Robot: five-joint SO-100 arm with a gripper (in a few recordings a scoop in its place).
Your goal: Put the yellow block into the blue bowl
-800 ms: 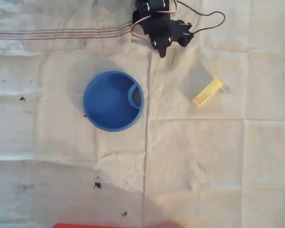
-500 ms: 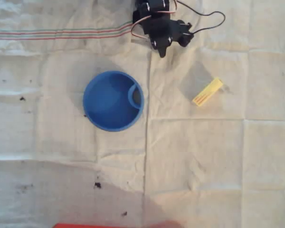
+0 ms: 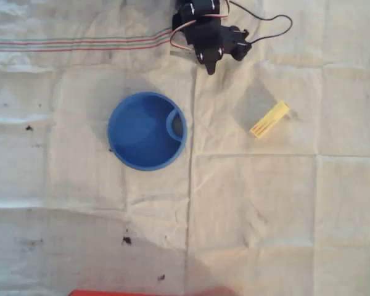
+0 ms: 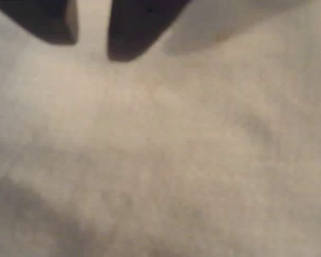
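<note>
Block, yellow (image 3: 269, 119): lying diagonally on the cloth-covered table (image 3: 265, 203), right of centre in the overhead view. Blue bowl (image 3: 147, 131): left of centre, well apart from the block, ring handle at its right rim. Jaws (image 4: 92, 37): top centre overhead, slightly parted in the blurred wrist view, holding nothing.

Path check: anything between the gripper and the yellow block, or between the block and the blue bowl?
Nothing visible. In the overhead view the gripper sits at the top, and bare cloth separates it from the yellow block. Only bare cloth lies between the block and the blue bowl to its left.
</note>
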